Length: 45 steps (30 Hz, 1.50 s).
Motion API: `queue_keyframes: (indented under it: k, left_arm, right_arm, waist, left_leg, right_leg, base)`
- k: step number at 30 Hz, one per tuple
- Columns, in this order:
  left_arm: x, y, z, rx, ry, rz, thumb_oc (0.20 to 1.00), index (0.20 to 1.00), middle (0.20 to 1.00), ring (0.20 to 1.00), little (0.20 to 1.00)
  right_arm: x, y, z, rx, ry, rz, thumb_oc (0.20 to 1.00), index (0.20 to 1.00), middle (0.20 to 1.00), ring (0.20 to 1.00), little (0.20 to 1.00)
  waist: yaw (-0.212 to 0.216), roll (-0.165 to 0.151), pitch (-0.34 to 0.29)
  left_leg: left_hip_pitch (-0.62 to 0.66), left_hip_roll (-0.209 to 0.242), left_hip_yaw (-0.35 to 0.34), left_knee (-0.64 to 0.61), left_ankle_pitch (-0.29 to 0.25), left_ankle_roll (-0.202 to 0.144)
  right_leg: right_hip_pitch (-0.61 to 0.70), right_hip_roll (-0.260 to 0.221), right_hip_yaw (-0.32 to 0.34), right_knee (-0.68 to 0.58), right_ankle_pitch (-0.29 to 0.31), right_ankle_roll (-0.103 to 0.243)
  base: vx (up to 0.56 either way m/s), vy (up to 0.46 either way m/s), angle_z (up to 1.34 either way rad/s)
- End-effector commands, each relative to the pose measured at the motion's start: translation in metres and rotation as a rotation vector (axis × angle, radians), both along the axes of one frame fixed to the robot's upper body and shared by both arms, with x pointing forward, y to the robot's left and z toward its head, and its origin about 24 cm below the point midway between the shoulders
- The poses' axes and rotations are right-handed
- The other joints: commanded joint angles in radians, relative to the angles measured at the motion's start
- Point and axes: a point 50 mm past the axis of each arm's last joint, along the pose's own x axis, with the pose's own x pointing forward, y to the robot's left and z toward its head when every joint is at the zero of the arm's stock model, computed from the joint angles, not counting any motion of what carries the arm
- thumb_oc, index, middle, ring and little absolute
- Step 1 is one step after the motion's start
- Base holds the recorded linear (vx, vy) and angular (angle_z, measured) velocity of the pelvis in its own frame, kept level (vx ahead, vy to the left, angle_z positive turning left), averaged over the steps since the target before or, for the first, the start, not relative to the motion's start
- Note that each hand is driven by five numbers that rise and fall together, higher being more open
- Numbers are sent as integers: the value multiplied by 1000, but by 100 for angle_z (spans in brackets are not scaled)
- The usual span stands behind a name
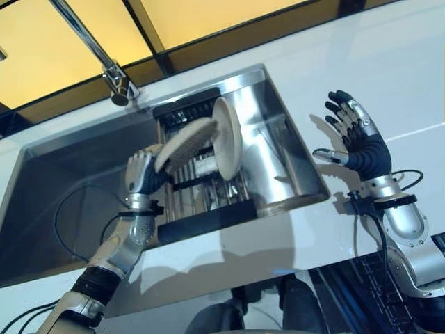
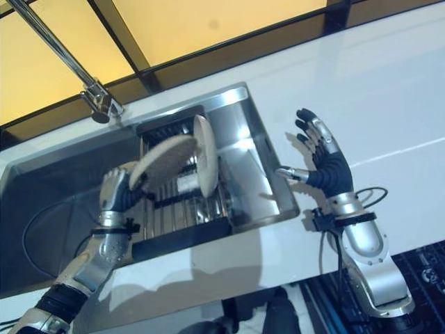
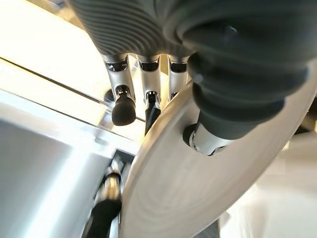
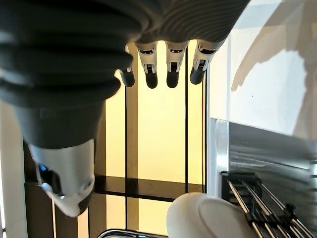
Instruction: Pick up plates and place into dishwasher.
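The left hand (image 1: 141, 175) grips a speckled beige plate (image 1: 185, 144) by its edge, tilted over the dish rack (image 1: 201, 188) in the steel sink (image 1: 62, 188), just beside a second plate (image 1: 227, 138) standing upright there. The right hand (image 1: 360, 142) hovers over the white counter (image 1: 389, 76), fingers spread wide.

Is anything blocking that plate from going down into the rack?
Partly. The left hand holds a plate tilted over the rack, and another plate already stands upright right beside it, seemingly touching. The open slots nearer the robot look free.
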Motion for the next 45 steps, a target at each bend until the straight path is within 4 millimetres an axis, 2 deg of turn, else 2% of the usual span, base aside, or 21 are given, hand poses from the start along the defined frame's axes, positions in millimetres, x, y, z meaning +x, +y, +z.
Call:
queue_keyframes:
  k: [1,9,13,19,21,25,29,33,39,45]
  left_arm:
    - [-31,6,-41,-233,110,67,200,200,200,200,200]
    - [-54,23,-45,-544,159,68,200,200,200,200,200]
    - [-65,26,-45,-650,164,37,200,200,200,200,200]
    - [-79,31,-39,-716,148,-9,200,200,200,200,200]
    - [-81,30,-32,-757,118,-77,200,200,200,200,200]
    - [-81,23,-10,-746,7,-211,200,200,200,200,200]
    - [-73,14,6,-726,-45,-330,200,200,200,200,200]
    - [-69,3,17,-706,-38,-465,200,200,200,200,200]
    - [-61,-17,27,-675,22,-670,200,200,200,200,200]
    - [-46,-48,31,-595,126,-890,200,200,200,200,200]
  right_arm:
    - [-8,-32,-62,51,232,-155,1000,1000,1000,1000,1000]
    - [-22,-38,-70,51,297,-168,1000,1000,1000,1000,1000]
    - [-28,-40,-75,53,322,-182,1000,1000,1000,1000,1000]
    - [-38,-46,-79,69,350,-201,1000,1000,1000,1000,1000]
    - [-39,-50,-71,85,315,-202,1000,1000,1000,1000,1000]
    - [-36,-53,-36,97,148,-151,1000,1000,1000,1000,1000]
    - [-23,-43,-17,88,26,-84,1000,1000,1000,1000,1000]
    - [-17,-30,-12,93,19,-8,1000,1000,1000,1000,1000]
    - [-7,-5,-18,101,87,125,1000,1000,1000,1000,1000]
    - [8,31,-31,103,214,311,1000,1000,1000,1000,1000]
  waist:
    - [26,-44,69]
    - [42,-45,21]
    - [51,-50,-6]
    - [63,-60,-46]
    - [66,-66,-54]
    - [76,-72,-73]
    - [89,-67,-105]
    - [97,-66,-140]
    - [101,-64,-189]
    - [100,-61,-232]
  left_leg:
    - [22,-17,-34,12,-63,-22]
    - [90,-14,-52,-9,-68,-18]
    - [121,-10,-57,-14,-74,-15]
    - [165,-6,-62,-12,-87,-13]
    - [180,-2,-66,-13,-91,-12]
    - [192,-1,-73,-13,-105,-11]
    - [214,-2,-79,-17,-123,-14]
    - [246,-1,-82,-29,-134,-16]
    - [288,3,-80,-49,-143,-20]
    - [308,2,-73,-55,-152,-22]
  right_leg:
    - [107,-5,16,-363,225,77]
    - [191,3,0,-384,212,64]
    - [231,7,-9,-396,207,58]
    - [287,12,-19,-408,199,50]
    - [305,14,-24,-413,196,49]
    - [324,19,-30,-419,185,48]
    - [352,21,-30,-432,175,52]
    - [395,24,-35,-457,170,50]
    - [442,31,-37,-486,166,48]
    - [469,33,-38,-512,172,50]
  base:
    - [44,-15,7]
    - [69,-9,9]
    - [69,-23,14]
    - [69,-28,5]
    - [36,-49,5]
    - [-3,-42,7]
    - [0,0,0]
    - [8,-3,0]
    - [0,0,0]
    - [-3,3,2]
